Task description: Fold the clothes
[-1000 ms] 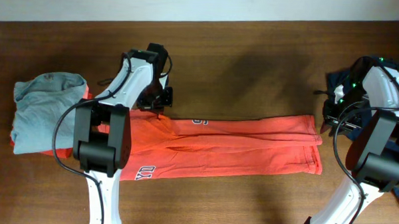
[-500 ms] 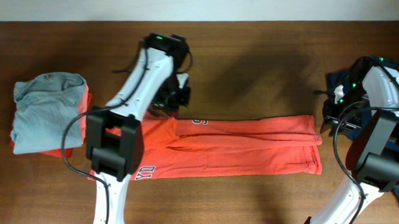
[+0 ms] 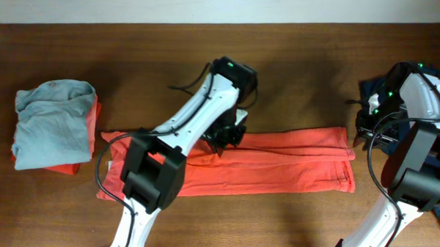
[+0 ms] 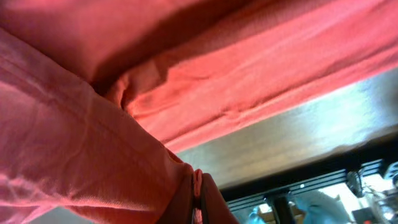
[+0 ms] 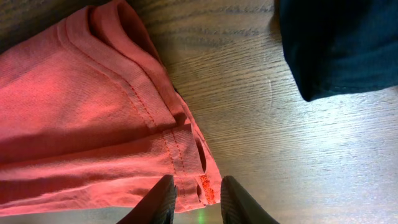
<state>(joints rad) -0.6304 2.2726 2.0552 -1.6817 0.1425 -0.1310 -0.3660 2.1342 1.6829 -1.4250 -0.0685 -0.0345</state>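
Left gripper has its fingers pressed tight together on a fold of the long orange-red cotton T-shirt. It holds the shirt at its far edge, about the middle of the brown wooden table. Its own camera sees mostly red cloth, bunched and creased, with bare table and robot parts at the lower right. Right gripper has its two fingers a little apart. The stitched hem corner at the shirt's right end sits between them, but I cannot tell if they touch it.

There are two arms and four shirts. On the left side, a crumpled light grey T-shirt lies on top of another orange T-shirt, whose edge peeks out under it. In the middle, the orange-red shirt lies as a long flat strip from left to right. On the right side, a dark navy T-shirt lies near the right gripper, a little apart from the orange hem.
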